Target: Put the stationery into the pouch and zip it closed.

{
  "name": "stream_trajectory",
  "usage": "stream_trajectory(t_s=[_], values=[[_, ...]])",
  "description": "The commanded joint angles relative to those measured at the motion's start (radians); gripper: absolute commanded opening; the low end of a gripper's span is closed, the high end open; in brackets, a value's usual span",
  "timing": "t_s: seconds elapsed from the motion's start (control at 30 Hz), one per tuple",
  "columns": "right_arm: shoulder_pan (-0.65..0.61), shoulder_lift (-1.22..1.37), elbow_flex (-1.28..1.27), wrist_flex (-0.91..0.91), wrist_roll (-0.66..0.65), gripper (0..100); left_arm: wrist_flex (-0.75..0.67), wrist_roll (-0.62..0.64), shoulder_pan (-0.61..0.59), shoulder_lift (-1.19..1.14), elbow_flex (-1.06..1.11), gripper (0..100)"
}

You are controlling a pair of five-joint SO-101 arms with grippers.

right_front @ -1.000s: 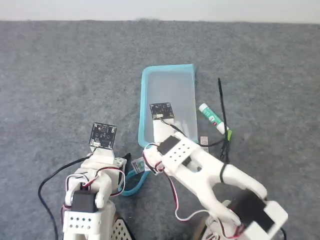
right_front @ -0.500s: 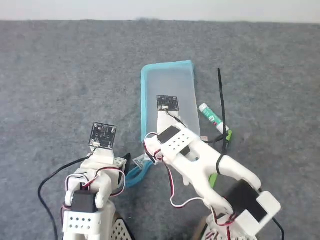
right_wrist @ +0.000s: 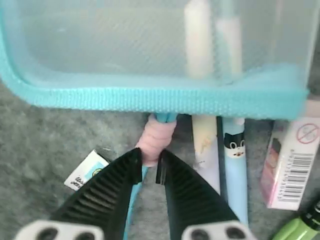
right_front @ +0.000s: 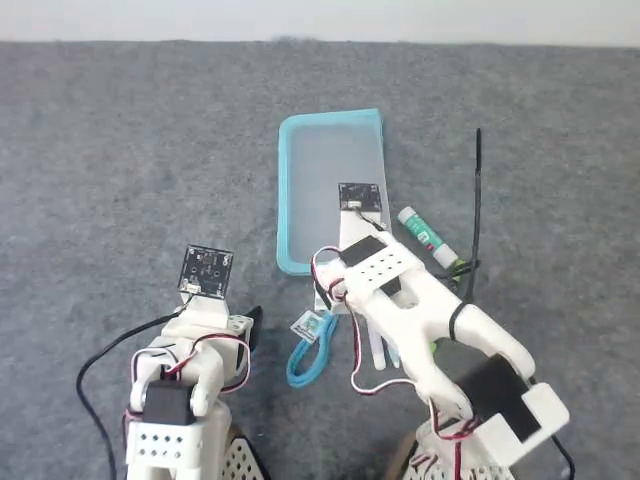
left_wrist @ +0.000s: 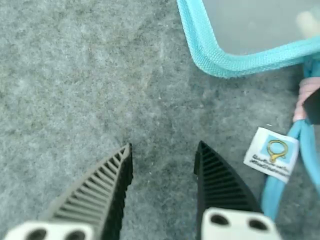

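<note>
While right fingers (right_wrist: 115,185) pinch pink pull (right_wrist: 157,136), pens (right_wrist: 205,142) poke from under pouch (right_front: 328,165), glue (right_front: 428,238) beside; left fingers (left_wrist: 107,190) spread. Pouch shifted toward far worktop (right_front: 120,150) edge.

Soft, even light covers the grey carpet (right_front: 120,150), leaving only a faint shadow along the pouch (right_front: 330,170) edge.

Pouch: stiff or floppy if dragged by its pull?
Probably floppy: the pouch is thin translucent sheet with fabric edging, so it may buckle rather than slide whole. Likely light; the pens half underneath could slip out. The right pincer pinches only its pink pull, so it may pivot.
</note>
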State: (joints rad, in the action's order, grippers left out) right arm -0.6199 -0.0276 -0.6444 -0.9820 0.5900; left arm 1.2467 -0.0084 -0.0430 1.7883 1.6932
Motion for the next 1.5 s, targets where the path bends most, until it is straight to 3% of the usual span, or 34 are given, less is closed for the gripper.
stream_trajectory(t_s=[0.0,0.2,0.27,0.47,0.63,0.77,0.97,1.47], values=[[0.090,-0.025,0.057,-0.030,-0.080,1.6,0.002,0.015,0.002,0.011,-0.005,19],[0.189,-0.124,0.109,-0.156,-0.766,1.3,0.002,0.015,0.002,0.011,-0.005,19],[0.194,-0.140,0.107,-0.183,-0.821,1.3,0.002,0.015,0.002,0.011,-0.005,19],[0.173,-0.143,0.100,-0.160,-0.729,1.7,0.002,0.015,0.002,0.011,-0.005,19],[0.061,-0.139,0.167,-0.133,-0.348,1.7,0.002,0.015,0.002,0.011,-0.005,19],[-0.008,-0.102,0.196,-0.136,-0.207,9.1,0.002,0.015,0.002,0.011,-0.005,19],[-0.007,0.028,0.196,-0.137,-0.133,21.4,0.002,0.015,0.002,0.011,-0.005,19],[0.090,0.174,0.209,-0.024,-0.132,21.5,0.002,0.015,0.002,0.011,-0.005,19]])
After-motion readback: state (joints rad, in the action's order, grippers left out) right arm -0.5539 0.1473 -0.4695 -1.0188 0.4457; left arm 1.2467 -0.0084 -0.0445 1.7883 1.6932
